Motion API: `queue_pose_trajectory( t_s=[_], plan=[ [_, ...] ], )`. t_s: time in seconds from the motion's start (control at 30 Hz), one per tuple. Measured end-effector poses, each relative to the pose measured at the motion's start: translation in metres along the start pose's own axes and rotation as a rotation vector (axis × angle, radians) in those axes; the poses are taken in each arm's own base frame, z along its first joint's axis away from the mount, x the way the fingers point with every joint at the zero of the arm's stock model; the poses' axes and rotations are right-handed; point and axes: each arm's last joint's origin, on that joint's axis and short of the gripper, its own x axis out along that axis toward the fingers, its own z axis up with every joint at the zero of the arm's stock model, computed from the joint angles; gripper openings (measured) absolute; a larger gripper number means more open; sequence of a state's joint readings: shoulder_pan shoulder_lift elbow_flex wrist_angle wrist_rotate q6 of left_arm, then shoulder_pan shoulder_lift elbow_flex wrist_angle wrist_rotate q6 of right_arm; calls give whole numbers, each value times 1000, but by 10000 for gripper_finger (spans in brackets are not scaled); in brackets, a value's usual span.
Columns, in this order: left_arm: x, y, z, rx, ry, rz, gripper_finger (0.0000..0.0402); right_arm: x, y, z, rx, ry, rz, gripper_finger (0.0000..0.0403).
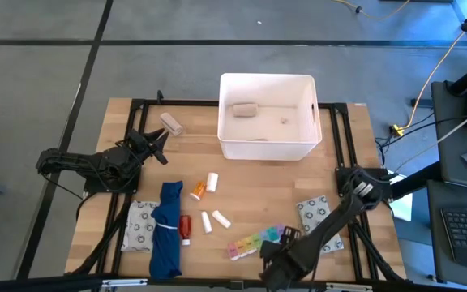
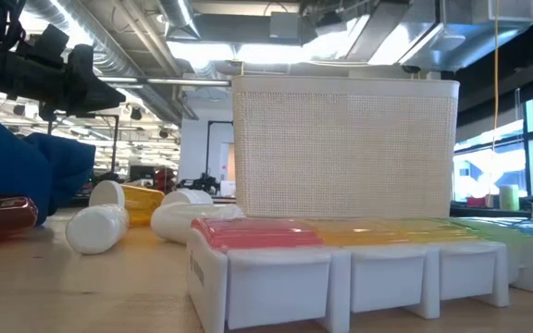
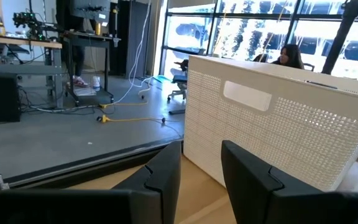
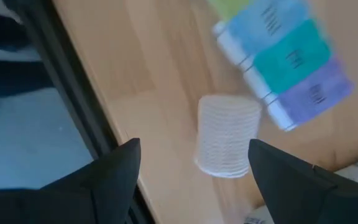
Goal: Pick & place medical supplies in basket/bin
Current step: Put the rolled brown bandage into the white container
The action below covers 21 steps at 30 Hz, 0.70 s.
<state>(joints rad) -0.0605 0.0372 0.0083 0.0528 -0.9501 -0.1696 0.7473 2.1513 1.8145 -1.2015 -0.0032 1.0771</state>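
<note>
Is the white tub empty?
No, the high view shows a gauze roll lying inside the white tub, with another small item near it.

Right gripper (image 4: 191,171) wide open over a gauze roll (image 4: 227,134) on the table (image 4: 148,74), pill organizer (image 4: 284,59) just beside it.

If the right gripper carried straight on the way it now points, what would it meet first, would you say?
Most likely the white gauze roll, which lies on the table between the right gripper's open fingers, just short of the rainbow pill organizer. Depth is hard to judge here.
</note>
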Motion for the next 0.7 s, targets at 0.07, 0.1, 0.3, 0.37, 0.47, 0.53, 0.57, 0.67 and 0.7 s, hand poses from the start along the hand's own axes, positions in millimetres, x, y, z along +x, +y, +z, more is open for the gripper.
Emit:
queue_pose_trajectory(
  t_s=[0.07, 0.1, 0.3, 0.37, 0.47, 0.53, 0.57, 0.67, 0.7],
  plan=[
    [0, 0, 0, 0, 0, 0, 111, 10, 2, 0, -5, 12, -22, 297],
    [0, 0, 0, 0, 0, -1, 111, 15, 3, 0, -9, 17, -31, 295],
    [0, 0, 0, 0, 0, -1, 111, 39, 4, 7, -11, 69, -69, 253],
    [0, 0, 0, 0, 0, -1, 111, 40, 3, 7, -11, 73, -77, 229],
    [0, 0, 0, 0, 0, -1, 111, 38, 2, 6, -14, 78, -86, 188],
    [0, 0, 0, 0, 0, -1, 111, 38, 0, 5, -17, 92, -109, 158],
    [0, 0, 0, 0, 0, 0, 111, 38, -1, 4, -18, 97, -118, 143],
    [0, 0, 0, 0, 0, 1, 111, 35, -2, 3, -19, 100, -124, 98],
    [0, 0, 0, 0, 0, 1, 111, 32, -3, 3, -20, 99, -122, 82]
  ],
)
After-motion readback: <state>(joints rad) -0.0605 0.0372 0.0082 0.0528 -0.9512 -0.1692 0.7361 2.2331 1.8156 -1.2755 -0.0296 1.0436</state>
